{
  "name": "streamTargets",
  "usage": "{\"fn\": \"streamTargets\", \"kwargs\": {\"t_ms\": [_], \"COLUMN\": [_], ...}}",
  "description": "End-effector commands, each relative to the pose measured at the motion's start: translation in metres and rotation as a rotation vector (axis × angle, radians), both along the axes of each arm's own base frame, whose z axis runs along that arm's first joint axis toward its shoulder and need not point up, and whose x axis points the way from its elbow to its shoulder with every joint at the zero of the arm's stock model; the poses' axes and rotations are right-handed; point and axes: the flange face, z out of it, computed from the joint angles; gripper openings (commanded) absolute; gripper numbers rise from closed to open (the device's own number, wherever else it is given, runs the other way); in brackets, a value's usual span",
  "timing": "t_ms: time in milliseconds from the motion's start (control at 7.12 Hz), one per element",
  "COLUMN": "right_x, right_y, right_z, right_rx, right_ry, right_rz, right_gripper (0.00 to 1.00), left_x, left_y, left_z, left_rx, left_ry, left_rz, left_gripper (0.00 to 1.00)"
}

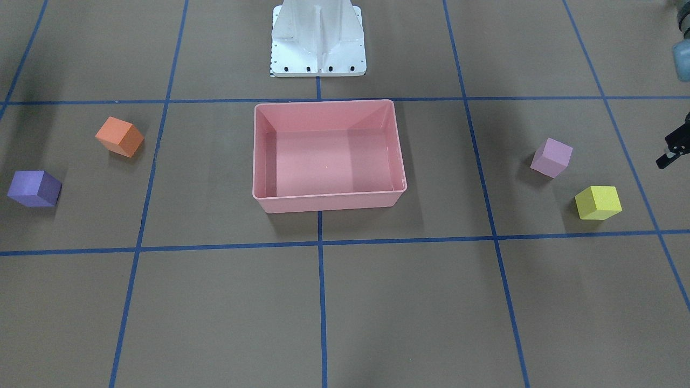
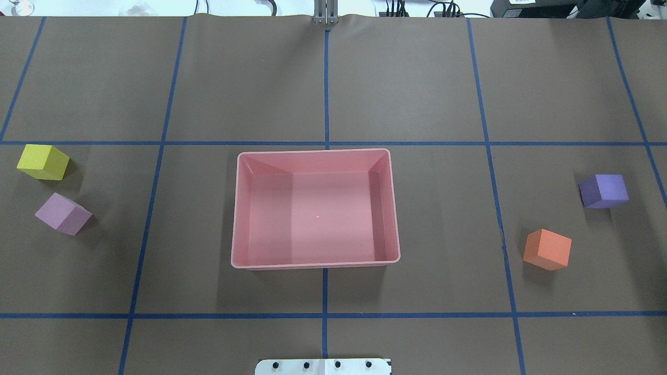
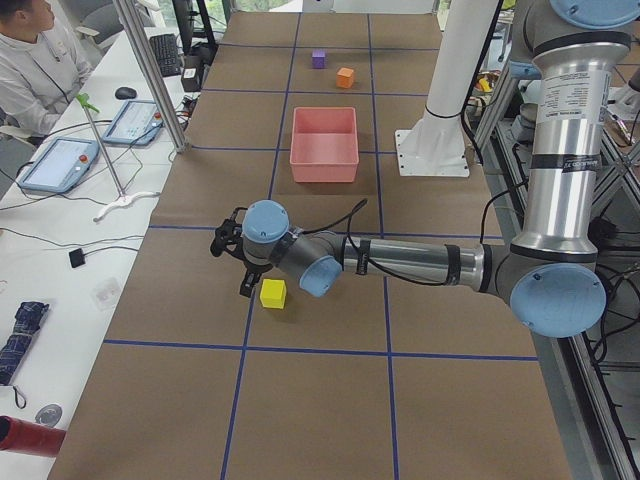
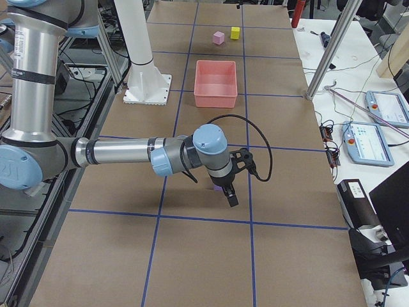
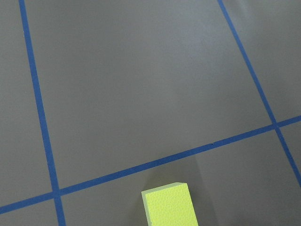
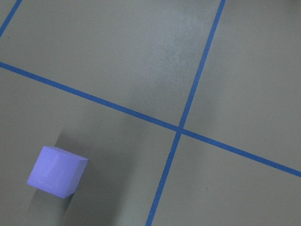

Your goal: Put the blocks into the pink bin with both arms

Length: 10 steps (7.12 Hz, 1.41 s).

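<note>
The empty pink bin (image 2: 235,208) sits mid-table. On the robot's left lie a yellow block (image 2: 42,162) and a lilac block (image 2: 63,213). An orange block (image 2: 547,249) and a purple block (image 2: 603,190) lie on its right. My left gripper (image 1: 676,145) hovers high near the yellow block (image 3: 273,293), fingers spread, holding nothing. Only the exterior right view shows my right gripper (image 4: 238,179), above the purple block (image 6: 57,170); I cannot tell whether it is open or shut.
The white pedestal base (image 1: 318,40) stands behind the bin. Blue tape lines grid the brown table cover. A seated person (image 3: 30,60) and tablets occupy a side desk beyond the table's far edge.
</note>
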Motion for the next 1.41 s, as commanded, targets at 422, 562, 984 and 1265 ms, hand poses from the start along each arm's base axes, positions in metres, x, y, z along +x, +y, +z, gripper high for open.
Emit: {"fn": "streamTargets", "kwargs": {"t_ms": [422, 562, 984, 1265], "right_x": [0.0, 0.0, 0.0, 0.0], "right_y": [-0.002, -0.002, -0.002, -0.002], "right_z": [0.002, 0.003, 0.007, 0.007], "right_rx": [-0.003, -0.005, -0.011, -0.012], "right_ry": [-0.002, -0.002, -0.002, -0.002], "right_rz": [0.001, 0.001, 0.001, 0.001], "right_gripper": [1.0, 1.0, 1.0, 1.0], "left_x": [0.115, 0.118, 0.139, 0.147], "left_y": [0.007, 0.002, 0.004, 0.009], "left_z": [0.03, 0.037, 0.05, 0.062], "left_rx": [-0.095, -0.105, -0.1, -0.069], "left_ry": [-0.108, -0.115, -0.159, -0.162], "left_rz": [-0.03, -0.028, -0.016, -0.012], "left_gripper": [1.0, 0.99, 0.99, 0.52]}}
